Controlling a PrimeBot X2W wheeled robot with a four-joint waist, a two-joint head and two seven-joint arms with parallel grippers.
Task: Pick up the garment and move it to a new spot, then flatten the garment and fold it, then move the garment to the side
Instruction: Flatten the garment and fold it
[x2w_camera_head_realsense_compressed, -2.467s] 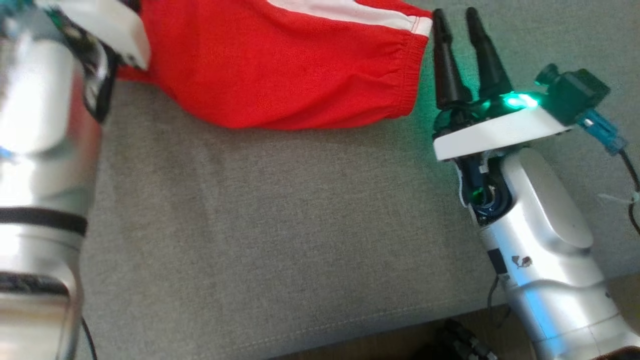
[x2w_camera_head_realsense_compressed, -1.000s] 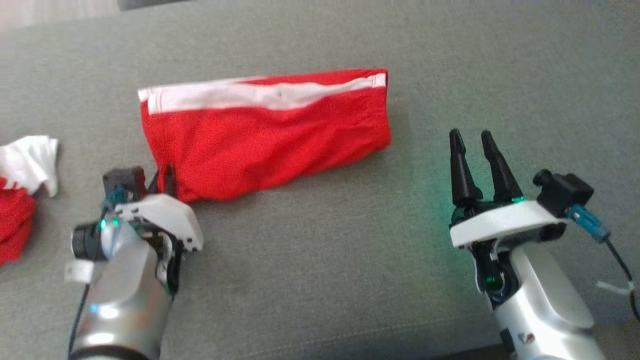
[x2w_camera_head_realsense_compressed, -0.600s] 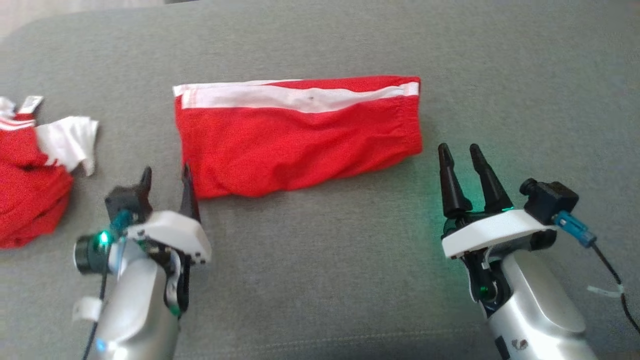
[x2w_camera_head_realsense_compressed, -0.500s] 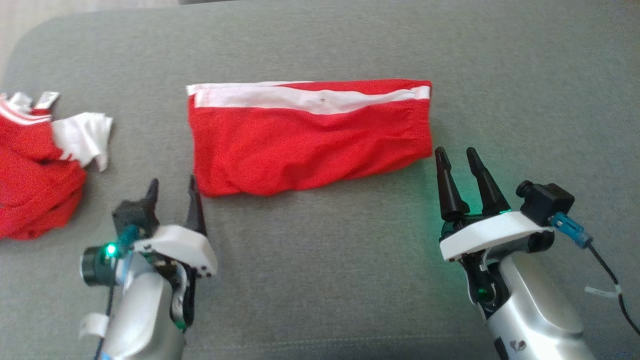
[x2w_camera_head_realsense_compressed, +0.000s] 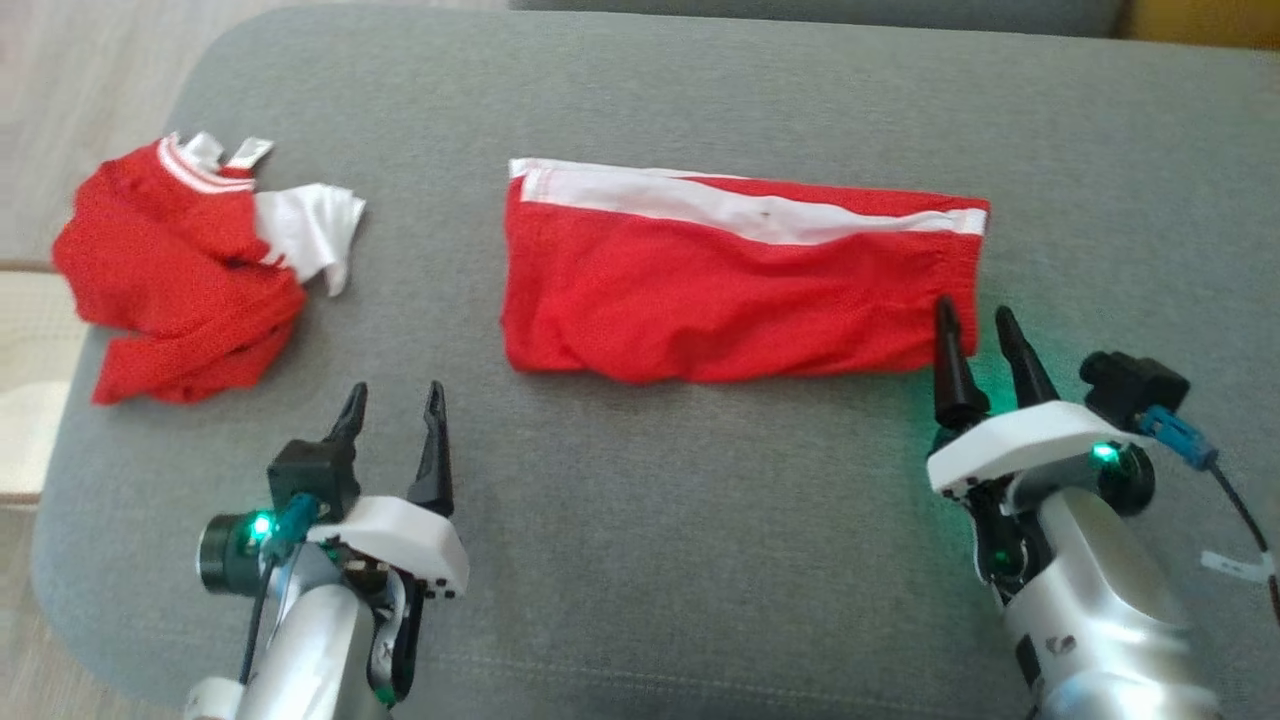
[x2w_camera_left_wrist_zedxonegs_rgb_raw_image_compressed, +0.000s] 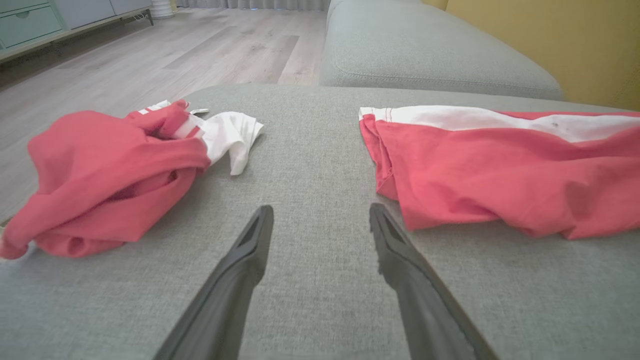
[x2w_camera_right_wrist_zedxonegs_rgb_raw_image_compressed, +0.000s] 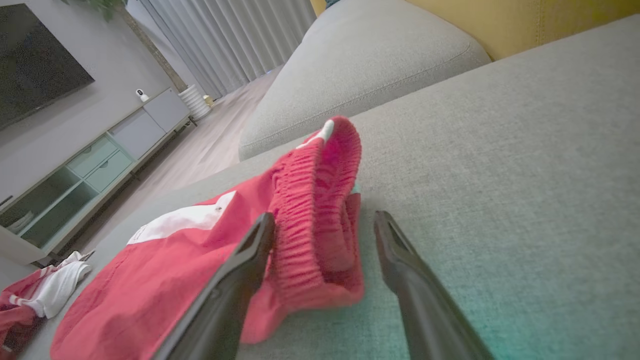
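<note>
A crumpled red-and-white garment (x2w_camera_head_realsense_compressed: 180, 270) lies far left on the grey cushion (x2w_camera_head_realsense_compressed: 700, 520). My left gripper (x2w_camera_head_realsense_compressed: 396, 392) hovers wide and empty near the folded red shorts (x2w_camera_head_realsense_compressed: 730, 290) at centre. My right gripper (x2w_camera_head_realsense_compressed: 972, 310), also spread, straddles their elastic waistband (x2w_camera_right_wrist_zedxonegs_rgb_raw_image_compressed: 320, 200). Folding looks done, so next I should pinch there and carry them aside.

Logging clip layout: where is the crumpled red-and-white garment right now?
In the head view, the crumpled red-and-white garment lies at the left end of the grey fabric cushion, left of the folded red white-striped garment.
</note>
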